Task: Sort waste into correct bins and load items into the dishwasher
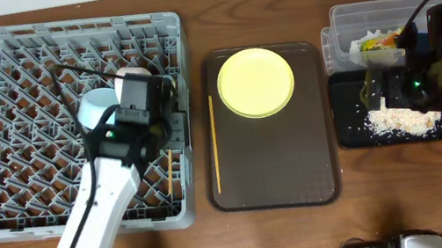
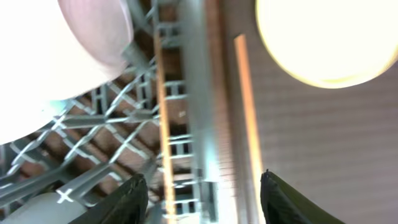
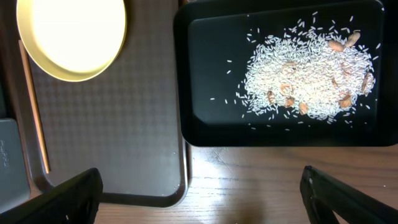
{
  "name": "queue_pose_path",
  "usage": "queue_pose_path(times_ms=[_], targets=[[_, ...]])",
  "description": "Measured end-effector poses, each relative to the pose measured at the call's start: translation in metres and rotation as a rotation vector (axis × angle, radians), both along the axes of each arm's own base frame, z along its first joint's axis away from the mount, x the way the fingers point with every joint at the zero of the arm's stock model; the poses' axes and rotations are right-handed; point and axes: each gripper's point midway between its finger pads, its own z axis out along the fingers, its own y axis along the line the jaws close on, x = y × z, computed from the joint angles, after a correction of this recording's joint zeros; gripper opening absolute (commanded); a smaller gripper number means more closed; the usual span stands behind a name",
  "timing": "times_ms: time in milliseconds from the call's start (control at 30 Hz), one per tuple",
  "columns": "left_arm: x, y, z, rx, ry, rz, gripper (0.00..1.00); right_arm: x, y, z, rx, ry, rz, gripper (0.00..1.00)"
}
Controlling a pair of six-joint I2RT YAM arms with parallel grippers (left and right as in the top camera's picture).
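The grey dish rack holds the light blue bowl, the white bowl and one chopstick. My left gripper hangs open and empty over the rack's right edge, above that chopstick. A second chopstick and the yellow plate lie on the brown tray. The clear tub holds the wrapper. The black tray holds the rice scraps. My right gripper is open and empty above the black tray's left part; the rice shows in the right wrist view.
The brown serving tray lies between the rack and the bins. In the right wrist view my open jaws frame bare wooden table beside the brown tray's corner. The clear tub touches the black tray's far edge.
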Motion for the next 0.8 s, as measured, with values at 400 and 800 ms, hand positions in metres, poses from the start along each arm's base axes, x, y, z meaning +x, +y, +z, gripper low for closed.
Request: queue_pose_path(times_ms=[400,800], targets=[[-0.026,-0.076,-0.052,-0.038,0.194,-0.073,0.59,0.0,0.0,0.0,0.0,-0.002,0.0,0.99],[-0.045,-0.106,-0.151,0.074,0.409,-0.087,0.59,0.0,0.0,0.0,0.0,-0.002,0.0,0.99]])
